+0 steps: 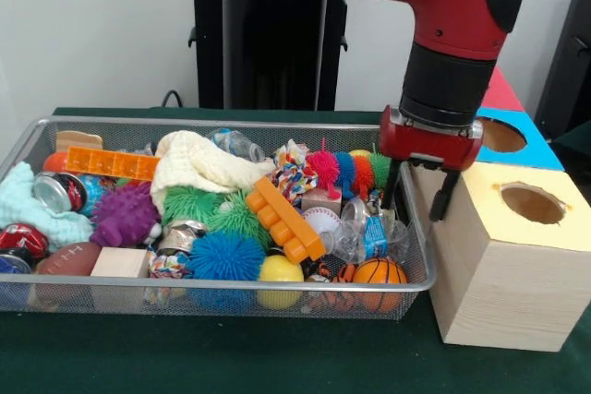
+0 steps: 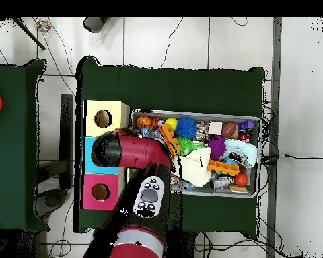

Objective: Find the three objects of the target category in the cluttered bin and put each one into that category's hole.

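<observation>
The red arm comes down at the right end of the wire bin [image 1: 37, 140], and its claw [image 1: 417, 193] hangs with both dark fingers spread apart and nothing between them, straddling the bin's right wall just beside the wooden box [image 1: 503, 274]. The box's yellow top has a round hole [image 1: 532, 203]; behind it sits a blue section with a hole [image 1: 500, 135] of its own. From overhead a pink section [image 2: 100, 191] shows too, though the arm hides part of the blue one and the claw.

The bin on the green bench [image 1: 231, 357] is packed. Nearest the claw lie a crumpled clear plastic bottle [image 1: 362, 232], a small basketball [image 1: 379, 272] and a row of spiky balls [image 1: 349, 171]. Further along are an orange toy block [image 1: 284, 220], a blue spiky ball [image 1: 226, 256], a yellow ball [image 1: 280, 270], a cream cloth [image 1: 199, 165], a purple spiky ball [image 1: 123, 216], a toy football [image 1: 66, 258] and crushed cans [image 1: 57, 193].
</observation>
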{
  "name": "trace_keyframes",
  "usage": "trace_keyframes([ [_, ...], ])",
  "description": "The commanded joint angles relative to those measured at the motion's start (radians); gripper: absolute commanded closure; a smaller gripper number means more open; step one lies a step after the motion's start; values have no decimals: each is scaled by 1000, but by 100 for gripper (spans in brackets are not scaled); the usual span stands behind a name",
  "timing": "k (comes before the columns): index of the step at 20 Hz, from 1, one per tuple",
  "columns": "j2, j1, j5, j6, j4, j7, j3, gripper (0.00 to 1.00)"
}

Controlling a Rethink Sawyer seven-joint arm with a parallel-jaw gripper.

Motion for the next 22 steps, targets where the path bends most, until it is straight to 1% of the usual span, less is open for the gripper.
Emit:
trace_keyframes([
  [1,113,51,183,24,22,460,-20,0],
  [3,122,56,208,36,31,499,-44,0],
  [4,125,49,209,40,31,499,-49,0],
  [6,117,20,205,29,38,480,-32,0],
  [7,111,5,199,5,37,468,-22,0],
  [8,99,-16,194,4,35,454,-7,0],
  [10,43,-51,165,2,73,413,12,0],
  [12,8,-39,149,19,113,416,0,0],
  [13,-14,-39,152,13,146,424,7,0],
  [14,-33,-28,157,17,157,440,-5,0],
  [15,-44,9,171,39,159,475,-24,0],
  [18,-78,82,214,77,177,574,-76,0],
  [20,-84,120,243,105,179,633,-118,0],
  [22,-92,140,268,126,190,672,-148,0],
])
